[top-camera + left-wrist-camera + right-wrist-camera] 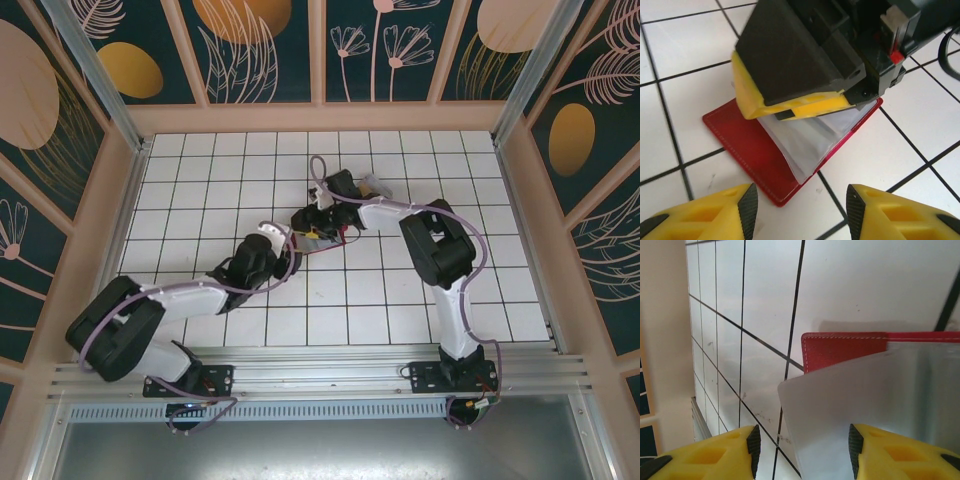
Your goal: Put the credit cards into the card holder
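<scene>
Left fingers (pixel 747 210) spread, empty; card holder (pixel 745 150) just beyond. Right fingers (pixel 790 106) parted, one resting on its clear sleeve (pixel 805 145).

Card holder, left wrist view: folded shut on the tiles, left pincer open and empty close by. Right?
Not quite. The card holder isn't folded shut. It lies open on the tiles with its clear sleeves exposed, as the left wrist view shows. The rest holds: the left pincer is open and empty, close by.
</scene>
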